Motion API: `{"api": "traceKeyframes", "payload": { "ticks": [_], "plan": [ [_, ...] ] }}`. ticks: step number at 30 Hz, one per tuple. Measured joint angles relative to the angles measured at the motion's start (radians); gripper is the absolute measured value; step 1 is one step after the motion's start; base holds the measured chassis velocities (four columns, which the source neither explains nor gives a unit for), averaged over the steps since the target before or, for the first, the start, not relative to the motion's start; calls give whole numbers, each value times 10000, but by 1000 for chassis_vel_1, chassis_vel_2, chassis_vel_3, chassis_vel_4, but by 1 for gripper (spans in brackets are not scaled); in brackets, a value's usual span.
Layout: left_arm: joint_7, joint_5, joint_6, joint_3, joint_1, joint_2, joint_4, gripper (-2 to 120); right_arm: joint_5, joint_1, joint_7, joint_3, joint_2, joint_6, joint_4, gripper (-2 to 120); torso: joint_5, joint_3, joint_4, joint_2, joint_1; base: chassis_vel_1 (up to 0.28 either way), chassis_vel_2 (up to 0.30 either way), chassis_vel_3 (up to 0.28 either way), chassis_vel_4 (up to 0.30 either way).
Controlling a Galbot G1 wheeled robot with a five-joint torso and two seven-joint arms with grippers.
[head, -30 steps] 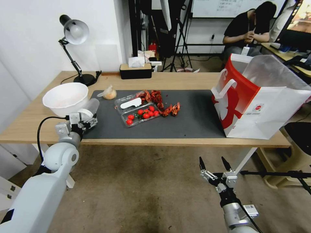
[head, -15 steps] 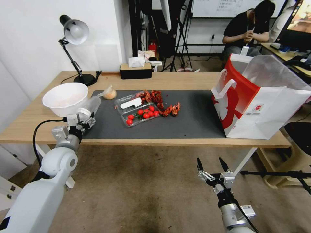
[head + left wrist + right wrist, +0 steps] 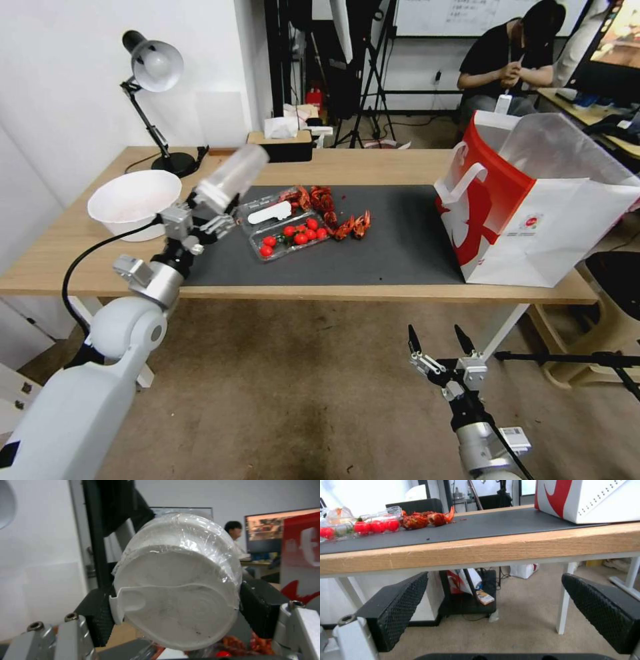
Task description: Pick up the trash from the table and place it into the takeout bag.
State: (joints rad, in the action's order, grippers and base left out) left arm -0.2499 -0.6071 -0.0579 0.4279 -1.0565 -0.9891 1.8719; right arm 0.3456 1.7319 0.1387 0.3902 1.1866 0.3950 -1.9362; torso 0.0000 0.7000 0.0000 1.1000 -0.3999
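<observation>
The robot's left arm reaches up from the table's near left corner, its left gripper (image 3: 200, 217) raised above the dark mat (image 3: 393, 247) and clamped on a clear, white-lidded cup (image 3: 230, 175) that tilts up and away toward the far edge. The right gripper (image 3: 441, 347) hangs low in front of the table (image 3: 373, 163), below its edge, jaws spread wide and empty.

The left wrist view shows what the head view cannot: the cup (image 3: 180, 580) end-on, its white lid facing the camera, plastic film wrinkled round the body, the black pads (image 3: 260, 610) pressed to either side. The right wrist view looks under the wooden edge, across the mat to crayfish shells (image 3: 426, 518) and a tray of cherry tomatoes (image 3: 370, 525).

On the table, a white bowl (image 3: 133, 200) stands at the left end. The takeout bag (image 3: 533, 213) stands open at the right end, well apart from the cup. A desk lamp (image 3: 153, 73) and what appears to be a tissue box (image 3: 280, 143) sit along the far edge. Behind lie tripods and a monitor.
</observation>
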Motion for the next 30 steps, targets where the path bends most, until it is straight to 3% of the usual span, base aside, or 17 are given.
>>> {"api": "traceKeyframes", "payload": {
  "ticks": [7, 17, 21, 23, 30],
  "plan": [
    [-372, -122, -21, -1169, 1405, 149, -323, 74, -67, 140, 0, 110, 74, 64, -82, 100, 0, 1, 0, 0, 0, 0, 0, 0, 0],
    [-450, -212, 5, -2044, 2524, 103, -618, 74, -123, 188, -18, 145, 149, 82, -167, 100, -2, 1, 2, 0, 0, 0, 0, 0, 0],
    [-446, -256, 37, -2798, 3388, -33, -922, 74, -224, 250, -35, 152, 213, 86, -245, 100, 5, 1, -2, -1, -1, 0, 0, 0, 0],
    [-436, -256, 83, -3650, 4423, -410, -1436, 74, -325, 358, -37, 167, 289, 97, -416, 100, 4, 1, 1, 0, -1, 0, 0, 0, 0],
    [-420, -257, 204, -4464, 5431, -897, -1973, 74, -389, 464, -36, 188, 362, 99, -598, 100, 0, 2, -5, 0, -2, 0, 0, 0, 0]
  ]
}}
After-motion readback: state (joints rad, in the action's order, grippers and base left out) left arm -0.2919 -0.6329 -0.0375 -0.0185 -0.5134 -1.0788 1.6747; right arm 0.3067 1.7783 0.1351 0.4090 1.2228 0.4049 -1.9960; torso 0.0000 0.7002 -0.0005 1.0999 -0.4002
